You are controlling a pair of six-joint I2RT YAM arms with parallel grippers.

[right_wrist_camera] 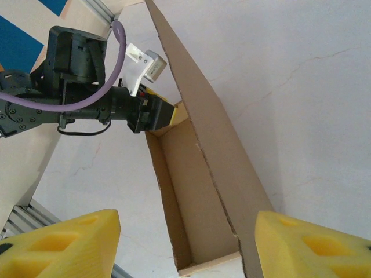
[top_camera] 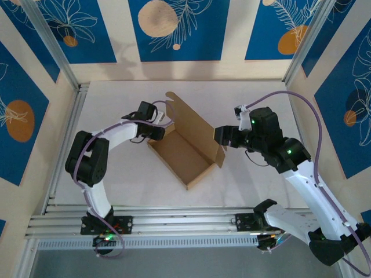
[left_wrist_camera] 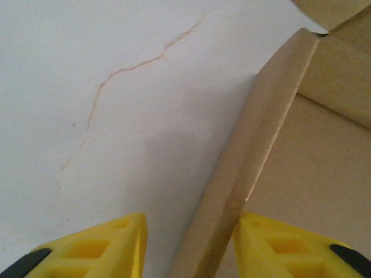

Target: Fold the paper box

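The paper box (top_camera: 185,152) lies on the white table as a shallow brown tray set on a diagonal. Its long lid flap (top_camera: 191,116) stands upright along the far side. My left gripper (top_camera: 155,132) is at the tray's left end. In the left wrist view its yellow fingers (left_wrist_camera: 116,243) straddle the end wall (left_wrist_camera: 261,133): the right finger touches the cardboard and the left one stands a little off it, so the left gripper (left_wrist_camera: 191,223) is open. My right gripper (top_camera: 223,137) hovers high beside the raised lid. The right gripper (right_wrist_camera: 185,217) is partly open.
An aluminium rail (top_camera: 174,223) runs along the table's near edge, and frame posts (top_camera: 64,63) rise at the back corners. Blue patterned panels enclose the table. A thin crack (left_wrist_camera: 116,75) marks the white surface to the left of the box.
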